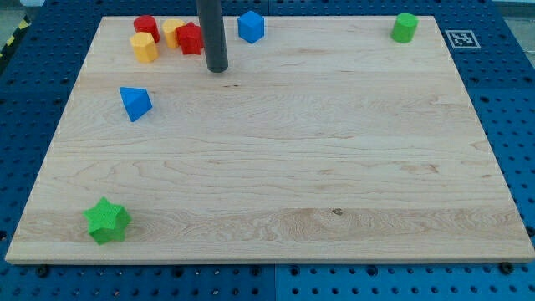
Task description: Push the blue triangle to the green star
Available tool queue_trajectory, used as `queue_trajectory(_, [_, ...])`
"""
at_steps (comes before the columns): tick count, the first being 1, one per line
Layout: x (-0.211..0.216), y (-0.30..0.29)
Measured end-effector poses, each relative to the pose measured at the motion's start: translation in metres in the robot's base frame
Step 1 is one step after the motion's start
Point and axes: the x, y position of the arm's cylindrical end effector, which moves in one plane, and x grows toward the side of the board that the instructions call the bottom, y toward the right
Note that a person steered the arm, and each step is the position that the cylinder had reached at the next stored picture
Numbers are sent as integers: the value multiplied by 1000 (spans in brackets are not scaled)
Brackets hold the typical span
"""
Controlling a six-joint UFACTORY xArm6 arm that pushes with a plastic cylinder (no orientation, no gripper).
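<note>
The green star [107, 221] lies nearest, at the bottom left corner of the tabletop [276, 176]. The blue triangle [135, 103] lies above the star, a little to the view's right of it, well apart, with bare wood between them. My tip [217, 69] stands above the triangle and to its right, so I judge it must first go around to the triangle's upper side before pushing down toward the star. There is no hand, only the rod, and it touches no block. Farther from the star, a red and yellow group [167, 37] sits just left of the rod; a blue block [251, 26] and a green block [405, 28] lie at the top.
</note>
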Motion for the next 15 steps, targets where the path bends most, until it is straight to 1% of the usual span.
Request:
queue_trajectory(1, [0,-4])
queue_trajectory(2, [27,1])
queue_trajectory(3, [70,5])
queue_trajectory(4, [81,5])
queue_trajectory(5, [77,2])
queue_trajectory(6, [55,-20])
queue_trajectory(7, [48,-57])
queue_trajectory(9, [48,-130])
queue_trajectory(10, [53,-132])
queue_trajectory(11, [69,-130])
queue_trajectory(13, [83,-104])
queue_trajectory(15, [124,-103])
